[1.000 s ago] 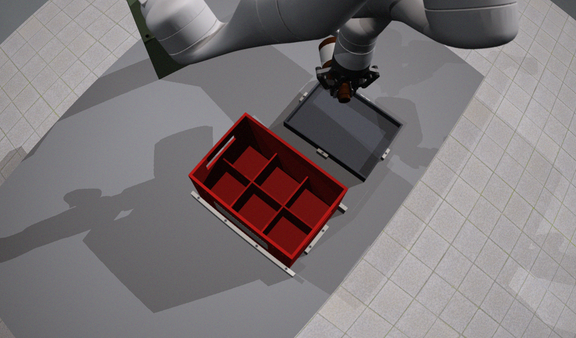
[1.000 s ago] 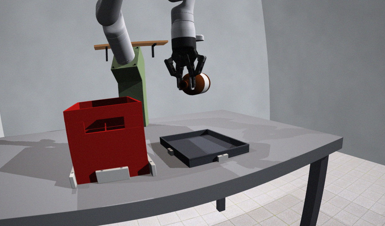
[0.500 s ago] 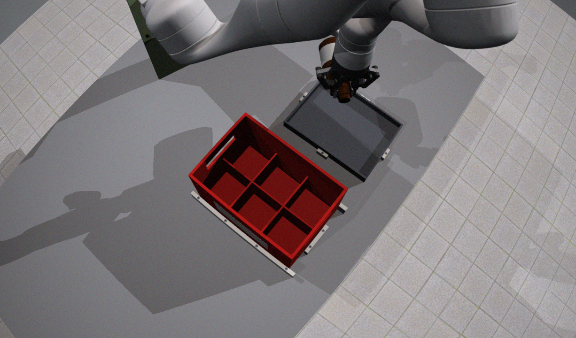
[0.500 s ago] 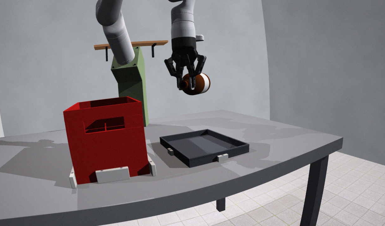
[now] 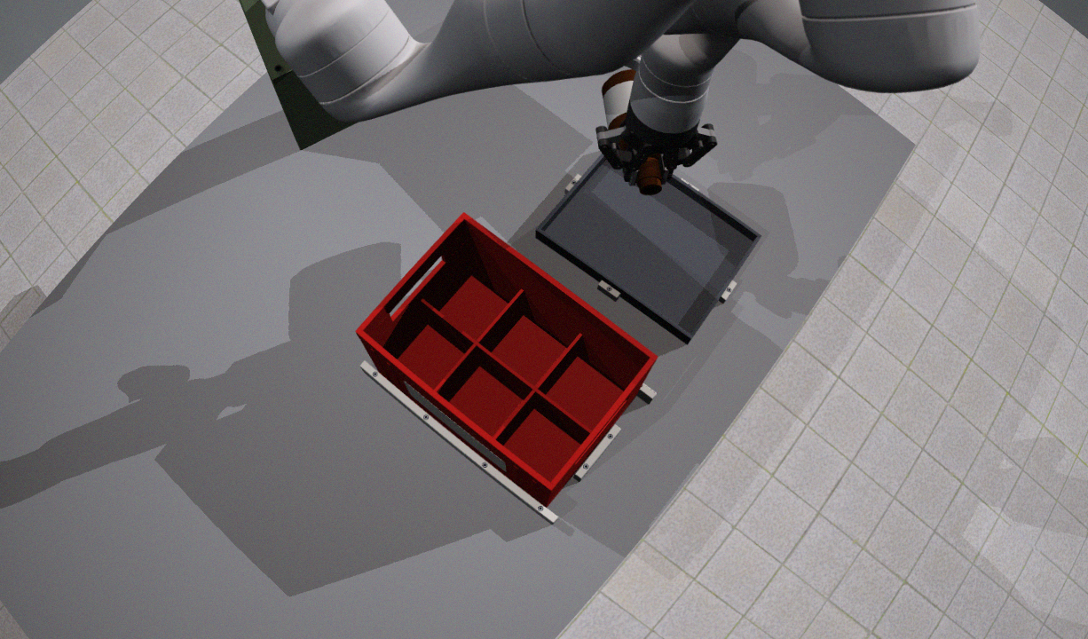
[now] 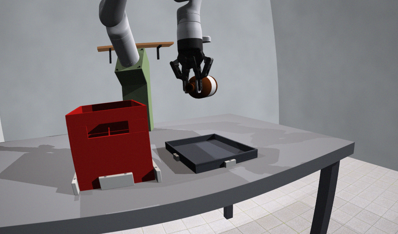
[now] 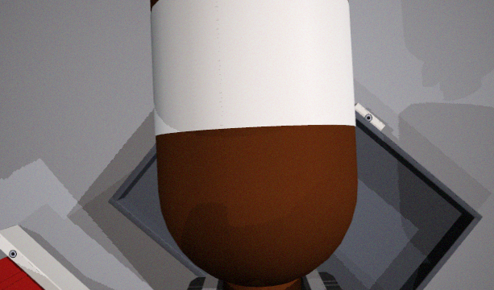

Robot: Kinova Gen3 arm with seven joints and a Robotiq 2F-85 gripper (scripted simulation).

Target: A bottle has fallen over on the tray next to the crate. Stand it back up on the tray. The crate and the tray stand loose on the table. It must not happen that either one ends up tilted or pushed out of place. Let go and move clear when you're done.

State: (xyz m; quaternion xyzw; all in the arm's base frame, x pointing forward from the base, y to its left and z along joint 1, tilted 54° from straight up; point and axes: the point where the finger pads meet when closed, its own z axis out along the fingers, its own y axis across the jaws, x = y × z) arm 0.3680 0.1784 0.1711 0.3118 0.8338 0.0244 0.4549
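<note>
Your grey counter, and what sits on it

You see a red crate with six compartments beside a dark, shallow tray, close but apart; small white blocks lie against both, and a green pedestal stands behind.

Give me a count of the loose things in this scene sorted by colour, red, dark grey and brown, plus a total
Red: 1, the crate
Dark grey: 1, the tray
Brown: 1, the bottle, held in the air by the gripper
Total: 3
</note>
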